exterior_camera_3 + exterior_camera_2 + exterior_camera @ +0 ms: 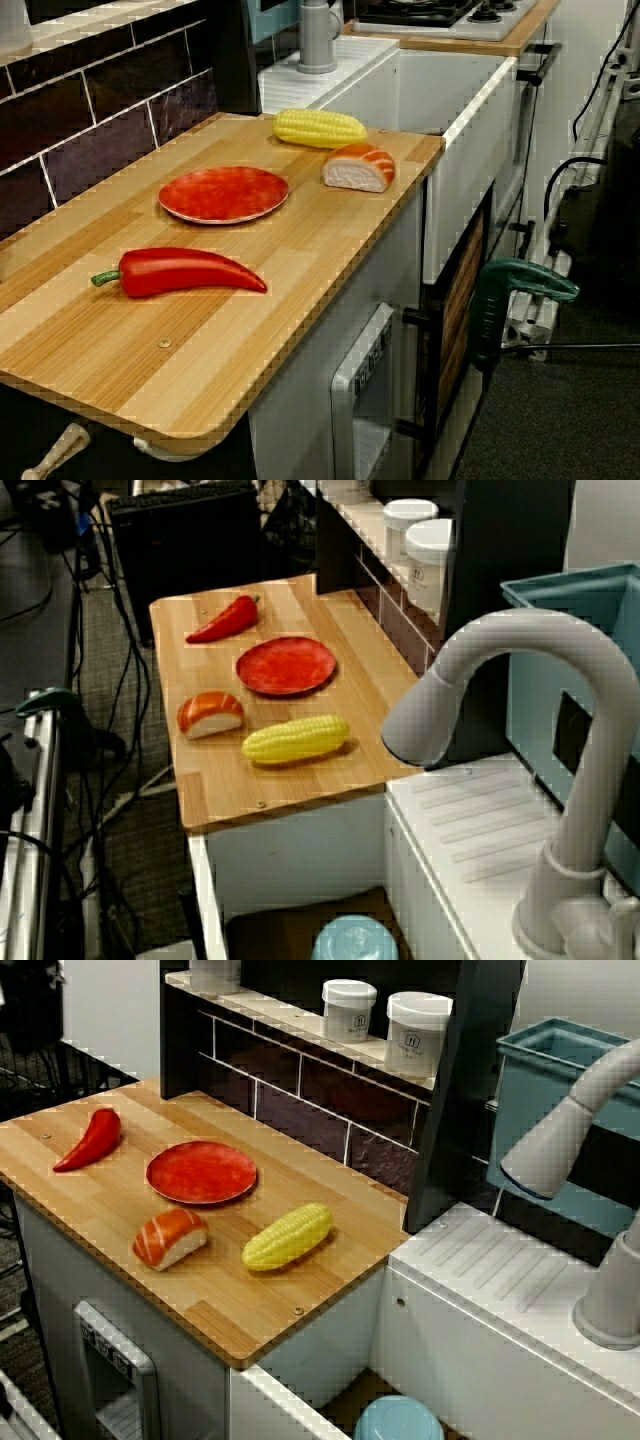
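The gripper shows in none of the three views. I cannot tell whether it stands wide, narrow or closed on something, and no place can be fixed from it, so the things are placed against each other instead.

Four toy pieces lie on the wooden counter. A red plate sits flat near the middle. A red pepper lies on the side of the plate away from the white sink unit and well apart from it. Its green stem (clearest in the low view along the counter) is turned toward the tiled wall.

A piece of salmon sushi rests nearer the front edge, close to the plate but not touching it. A yellow corn cob lies on its side beside the sushi. It is the piece closest to the sink unit and touches neither neighbour.

A grey faucet rises from that unit. Two white jars stand on the shelf above the tiles.
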